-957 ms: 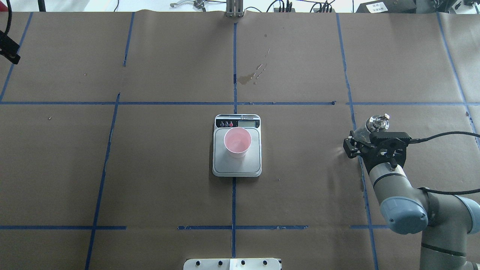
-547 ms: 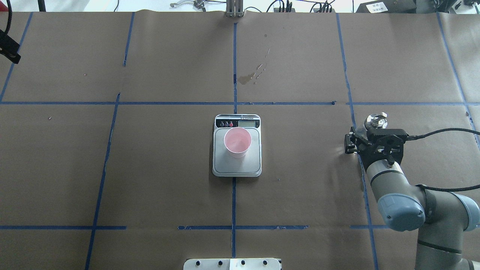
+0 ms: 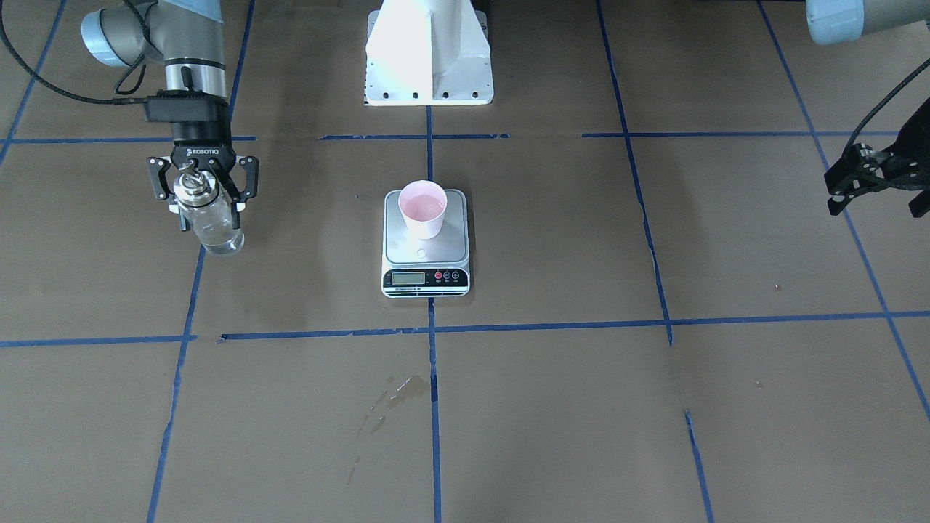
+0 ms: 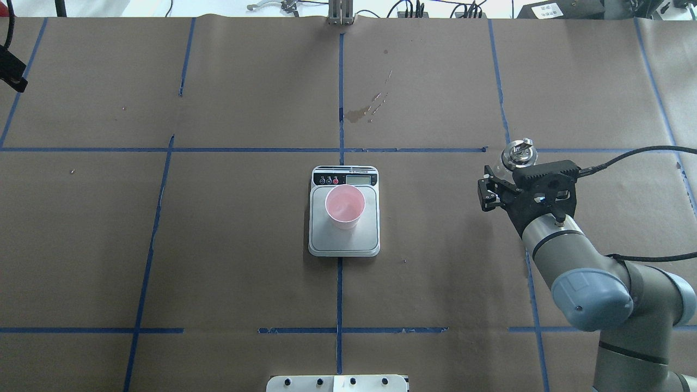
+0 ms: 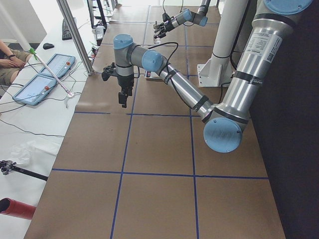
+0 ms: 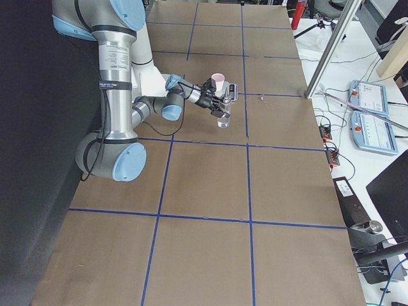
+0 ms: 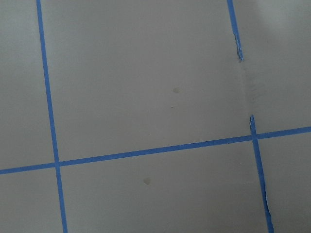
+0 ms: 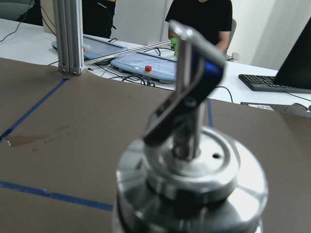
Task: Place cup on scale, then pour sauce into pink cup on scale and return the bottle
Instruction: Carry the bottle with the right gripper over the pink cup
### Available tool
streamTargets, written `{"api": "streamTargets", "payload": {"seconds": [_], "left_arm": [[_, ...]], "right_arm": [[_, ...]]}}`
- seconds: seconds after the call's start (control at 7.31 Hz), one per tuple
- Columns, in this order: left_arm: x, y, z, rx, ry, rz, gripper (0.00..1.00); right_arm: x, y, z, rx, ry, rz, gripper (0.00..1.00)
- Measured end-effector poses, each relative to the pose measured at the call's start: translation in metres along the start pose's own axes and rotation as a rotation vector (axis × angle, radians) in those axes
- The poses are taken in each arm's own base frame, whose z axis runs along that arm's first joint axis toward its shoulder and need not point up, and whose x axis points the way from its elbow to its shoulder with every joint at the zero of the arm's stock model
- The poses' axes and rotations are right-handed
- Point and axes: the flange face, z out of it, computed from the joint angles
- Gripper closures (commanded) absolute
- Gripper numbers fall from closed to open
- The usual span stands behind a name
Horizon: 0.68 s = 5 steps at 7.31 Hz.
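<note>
The pale pink cup (image 4: 344, 206) stands upright on the rear half of the steel scale (image 4: 366, 235), mid-table; both show in the front view, cup (image 3: 423, 209) and scale (image 3: 426, 250). My right gripper (image 4: 512, 177) is shut on the clear glass bottle (image 3: 214, 226) and holds it just above the table, right of the scale. Its silver pour-spout cap (image 8: 192, 97) fills the right wrist view. The bottle is clear and looks nearly colourless inside. My left gripper (image 3: 835, 185) looks open and empty, far off at the table's left side.
A dried stain (image 4: 365, 111) marks the brown paper beyond the scale. Blue tape lines (image 4: 340, 149) grid the table. The white robot base (image 3: 429, 51) stands on the near side of the scale. A desk with tablets (image 8: 141, 60) and a seated person (image 8: 199, 19) lie beyond the far edge.
My right gripper has carried the bottle away from the robot and a little left toward the scale. The cup and scale have not moved.
</note>
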Motion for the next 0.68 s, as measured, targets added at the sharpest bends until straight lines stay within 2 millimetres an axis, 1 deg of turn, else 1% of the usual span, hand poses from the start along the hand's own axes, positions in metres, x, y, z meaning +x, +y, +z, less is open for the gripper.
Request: {"api": "streamTargets", "payload": {"seconds": [0.14, 0.27, 0.55, 0.68], "left_arm": [[-0.010, 0.006, 0.007, -0.012, -0.004, 0.024, 0.00], [-0.019, 0.010, 0.012, -0.017, -0.006, 0.042, 0.00], [-0.036, 0.012, 0.015, -0.020, -0.013, 0.071, 0.00], [-0.046, 0.013, 0.016, -0.023, -0.017, 0.084, 0.00]], "right_arm": [[-0.013, -0.015, -0.004, 0.015, -0.024, -0.033, 1.00], [-0.021, -0.022, -0.004, 0.023, -0.032, -0.073, 1.00], [-0.035, -0.032, -0.003, 0.045, -0.026, -0.267, 1.00], [-0.037, -0.033, -0.001, 0.058, 0.003, -0.397, 1.00]]}}
